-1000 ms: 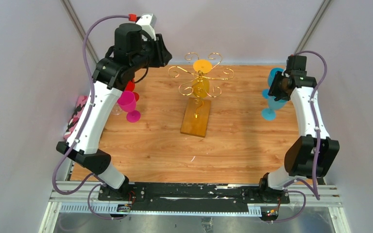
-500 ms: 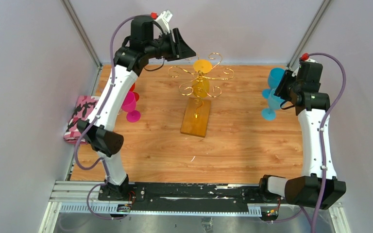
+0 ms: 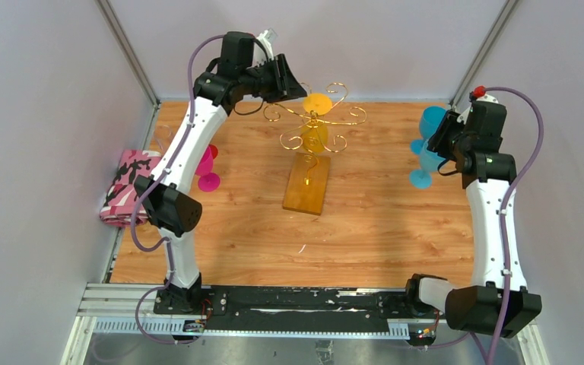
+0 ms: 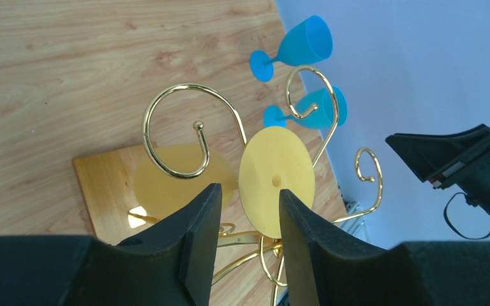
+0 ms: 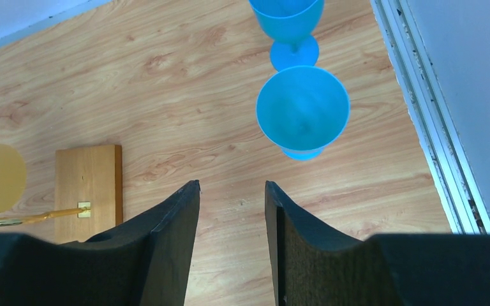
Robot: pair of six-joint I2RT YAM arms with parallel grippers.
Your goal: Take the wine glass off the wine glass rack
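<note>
Lab test cell, plain white walls (image 3: 38, 114), aluminium rail (image 3: 114, 303) (arms (image 3: 186, 144) bolted on)

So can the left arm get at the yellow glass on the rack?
Probably yes. The left gripper is open, its jaws aimed at the foot of the yellow glass with nothing between. Gold scrolls of the rack curl close beside it, so clearance looks tight.

Top cam: high at near edge, looking down on whole table (image 3: 380, 228). Wrist cams close, facing down (left shares wine glass rack (image 4: 102, 191) with top).
</note>
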